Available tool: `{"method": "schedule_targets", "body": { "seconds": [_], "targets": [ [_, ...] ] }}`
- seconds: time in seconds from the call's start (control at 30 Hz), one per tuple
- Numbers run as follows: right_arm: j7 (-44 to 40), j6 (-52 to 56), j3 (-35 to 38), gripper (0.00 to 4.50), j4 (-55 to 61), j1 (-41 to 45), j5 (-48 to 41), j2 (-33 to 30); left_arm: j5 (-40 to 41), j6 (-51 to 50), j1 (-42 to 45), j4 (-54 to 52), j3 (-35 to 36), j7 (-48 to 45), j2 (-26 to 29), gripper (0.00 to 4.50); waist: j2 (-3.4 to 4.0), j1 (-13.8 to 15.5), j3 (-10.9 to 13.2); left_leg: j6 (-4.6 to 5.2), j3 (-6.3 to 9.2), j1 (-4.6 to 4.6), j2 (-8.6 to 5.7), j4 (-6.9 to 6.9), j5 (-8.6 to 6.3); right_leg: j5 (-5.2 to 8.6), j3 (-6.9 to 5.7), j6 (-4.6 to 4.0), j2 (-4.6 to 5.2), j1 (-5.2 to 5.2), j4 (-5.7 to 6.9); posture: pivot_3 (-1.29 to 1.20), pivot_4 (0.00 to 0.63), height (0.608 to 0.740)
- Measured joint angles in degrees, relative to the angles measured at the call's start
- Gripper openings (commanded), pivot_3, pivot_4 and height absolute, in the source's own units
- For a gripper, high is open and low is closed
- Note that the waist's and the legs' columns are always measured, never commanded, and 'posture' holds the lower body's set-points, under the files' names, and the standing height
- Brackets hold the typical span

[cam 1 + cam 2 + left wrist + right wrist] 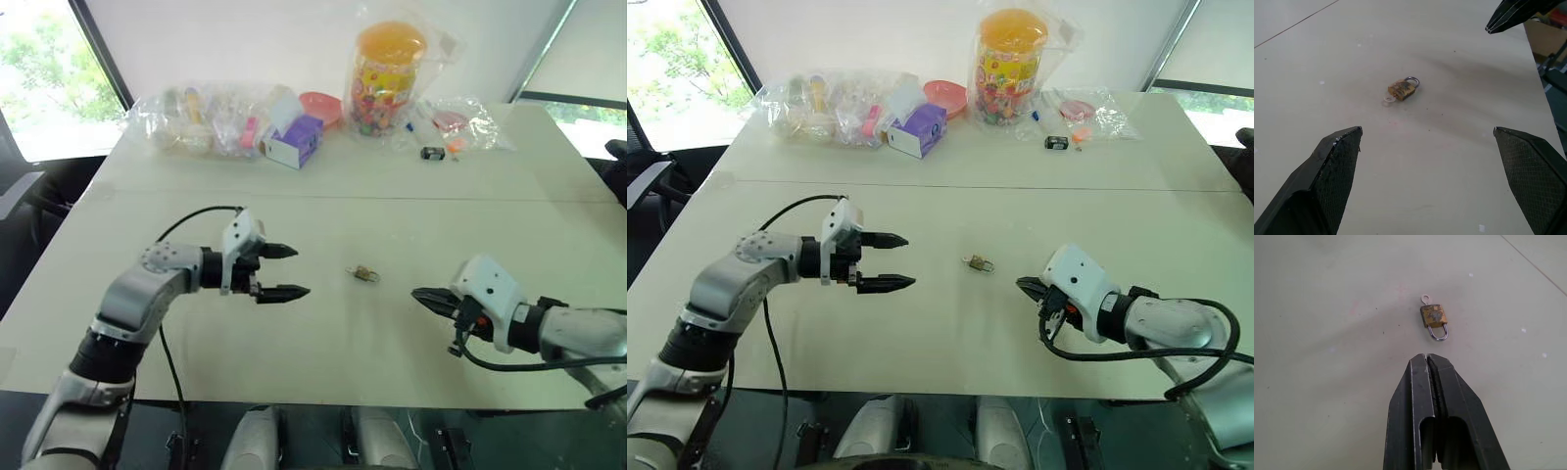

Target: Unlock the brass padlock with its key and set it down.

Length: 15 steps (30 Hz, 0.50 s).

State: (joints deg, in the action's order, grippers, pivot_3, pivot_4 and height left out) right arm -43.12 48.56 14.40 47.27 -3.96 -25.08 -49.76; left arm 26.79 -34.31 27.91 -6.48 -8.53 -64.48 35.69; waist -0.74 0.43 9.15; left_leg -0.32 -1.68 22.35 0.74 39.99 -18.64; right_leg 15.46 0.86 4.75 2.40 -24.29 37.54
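Padlock (364, 273) flat on table (294, 215) (key (1424, 298) inserted)

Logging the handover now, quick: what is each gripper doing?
Left gripper: open, empty, beside the small brass padlock lying on the white table.
Right gripper: shut, holding nothing.

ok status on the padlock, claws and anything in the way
Left claw open, right claw shut, both empty. Brass padlock flat on table between them, key at its base. Nothing blocking.
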Motion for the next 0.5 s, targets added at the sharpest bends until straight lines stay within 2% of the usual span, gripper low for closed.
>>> {"method": "schedule_targets", "body": {
  "seconds": [0.5],
  "targets": [
    [2.2,0.55,-2.07,0.0,-0.16,3.19,-0.46,-1.97,-0.51,-0.22,2.16,3.0,-1.16,-0.94,-2.13,4.47,-0.02,0.13,0.01,0.01,0.0,0.02,0.01,0.02,0.0,0.0,0.01,0.01,0.02,0.0,-0.01,0.0,0.15,0.735]
  ]
}}
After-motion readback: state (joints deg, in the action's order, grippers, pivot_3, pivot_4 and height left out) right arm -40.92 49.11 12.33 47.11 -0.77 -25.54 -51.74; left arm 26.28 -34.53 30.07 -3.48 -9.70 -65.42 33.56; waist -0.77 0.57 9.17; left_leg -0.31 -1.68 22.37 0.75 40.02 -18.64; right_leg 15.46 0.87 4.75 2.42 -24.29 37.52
